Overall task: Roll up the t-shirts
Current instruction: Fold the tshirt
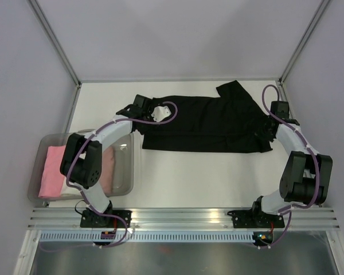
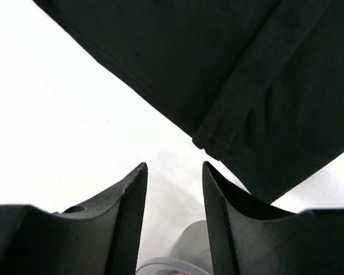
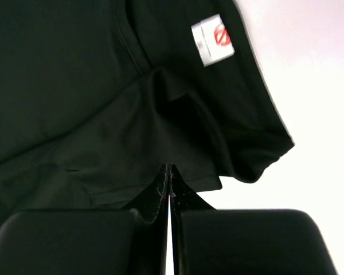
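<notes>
A black t-shirt (image 1: 206,123) lies spread flat across the back of the white table, one sleeve pointing to the back wall. My left gripper (image 1: 150,116) sits at its left end. In the left wrist view that gripper (image 2: 175,169) stands open and holds nothing, with the shirt's hemmed corner (image 2: 203,140) just ahead of the fingertips. My right gripper (image 1: 265,133) is at the shirt's right end. In the right wrist view it (image 3: 169,167) is shut, its tips hovering over the black cloth (image 3: 103,114) near the edge, below the white neck label (image 3: 212,40). A pink rolled t-shirt (image 1: 51,169) lies in the bin.
A clear plastic bin (image 1: 126,182) stands at the near left, partly under my left arm. Grey walls and slanted metal posts (image 1: 60,48) close the back and sides. An aluminium rail (image 1: 183,217) runs along the near edge.
</notes>
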Robot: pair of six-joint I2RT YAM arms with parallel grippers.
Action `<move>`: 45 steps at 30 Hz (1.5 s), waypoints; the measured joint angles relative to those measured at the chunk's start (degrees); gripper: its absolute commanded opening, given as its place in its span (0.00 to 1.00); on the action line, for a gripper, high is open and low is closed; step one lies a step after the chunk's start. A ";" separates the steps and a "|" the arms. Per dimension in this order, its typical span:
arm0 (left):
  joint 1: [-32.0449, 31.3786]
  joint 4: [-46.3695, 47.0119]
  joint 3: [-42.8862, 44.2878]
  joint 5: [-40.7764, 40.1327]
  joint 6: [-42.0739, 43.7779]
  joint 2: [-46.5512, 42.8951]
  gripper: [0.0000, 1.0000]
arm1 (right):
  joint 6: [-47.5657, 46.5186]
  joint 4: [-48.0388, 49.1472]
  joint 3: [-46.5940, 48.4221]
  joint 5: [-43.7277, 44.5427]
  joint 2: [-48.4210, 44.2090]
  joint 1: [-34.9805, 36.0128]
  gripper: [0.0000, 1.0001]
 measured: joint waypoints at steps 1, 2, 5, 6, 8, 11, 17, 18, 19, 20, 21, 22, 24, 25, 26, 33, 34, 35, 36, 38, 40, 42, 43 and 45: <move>-0.07 0.02 0.13 0.02 -0.42 -0.28 0.47 | 0.15 0.24 -0.63 -0.15 0.44 0.42 0.00; -0.20 0.00 0.13 0.04 -0.79 -0.44 0.47 | 0.33 0.44 -1.22 -0.13 1.09 0.59 0.00; -0.90 -0.74 0.13 0.09 -1.81 -0.33 0.47 | 0.59 0.92 -2.14 0.70 3.54 0.22 0.00; -1.03 -0.98 0.15 0.04 -2.43 -0.13 0.45 | 0.63 0.98 -2.16 1.14 4.52 -0.09 0.00; -1.29 -1.27 0.85 -0.09 -3.39 1.01 0.43 | 0.63 1.57 -2.16 1.81 6.21 -0.70 0.00; -1.40 -1.38 1.40 0.20 -4.48 2.71 0.38 | 0.48 2.21 -2.03 2.86 8.28 -1.38 0.00; -2.89 -2.29 1.36 2.58 -4.92 2.93 0.37 | 0.48 3.41 -1.07 4.33 11.06 -2.27 0.00; -3.10 -2.25 1.36 2.75 -4.92 3.04 0.37 | 0.46 3.48 -0.68 4.72 11.26 -2.38 0.00; -3.21 -2.12 1.40 2.91 -4.92 3.43 0.37 | 0.46 3.54 -0.07 5.16 11.61 -2.51 0.00; -3.28 -2.05 1.55 3.04 -4.90 4.31 0.36 | 0.44 3.69 0.48 5.55 11.93 -2.64 0.00; -3.15 -2.03 1.77 3.02 -4.90 5.35 0.36 | 0.37 3.76 1.09 6.01 12.31 -2.71 0.00; -2.97 -2.01 2.01 2.99 -4.90 6.32 0.36 | 0.28 3.87 1.57 6.25 12.59 -2.75 0.00; -2.19 -1.84 2.51 2.86 -4.87 8.83 0.36 | 0.02 4.11 2.58 6.58 13.31 -2.91 0.01; -1.73 -1.75 2.82 2.78 -4.83 10.03 0.36 | -0.04 4.22 2.89 6.88 13.57 -2.93 0.00; -1.29 -1.84 3.58 2.73 -4.81 10.80 0.36 | -0.15 4.42 2.97 7.19 13.70 -2.99 0.00; 0.46 -0.37 8.33 1.88 -4.98 13.79 0.37 | -1.01 4.26 3.74 7.74 14.08 -4.17 0.00; 0.52 -0.35 8.55 1.88 -5.05 14.08 0.37 | -1.25 4.37 4.11 7.76 14.45 -4.44 0.00; 0.55 -0.33 8.68 1.88 -5.14 14.25 0.37 | -1.51 4.46 4.48 7.76 14.91 -4.70 0.00; 0.55 -0.31 8.70 1.88 -5.22 14.34 0.37 | -1.64 4.48 4.74 7.80 15.34 -4.90 0.00; 0.57 -0.33 8.70 1.75 -5.31 14.45 0.37 | -2.08 4.61 4.92 7.93 16.09 -5.29 0.00; 0.57 -0.35 8.70 1.70 -5.31 14.45 0.37 | -2.34 4.50 4.92 8.17 16.48 -5.73 0.00; 0.68 -0.37 8.70 1.70 -5.31 14.45 0.39 | -2.54 4.37 5.01 8.35 16.52 -6.45 0.00; 0.72 -0.48 8.70 1.68 -5.29 14.45 0.41 | -2.58 4.26 5.22 8.44 16.52 -6.80 0.00; 0.79 -1.36 8.79 1.84 -5.22 14.25 0.45 | -2.84 3.69 6.05 8.83 16.52 -7.74 0.00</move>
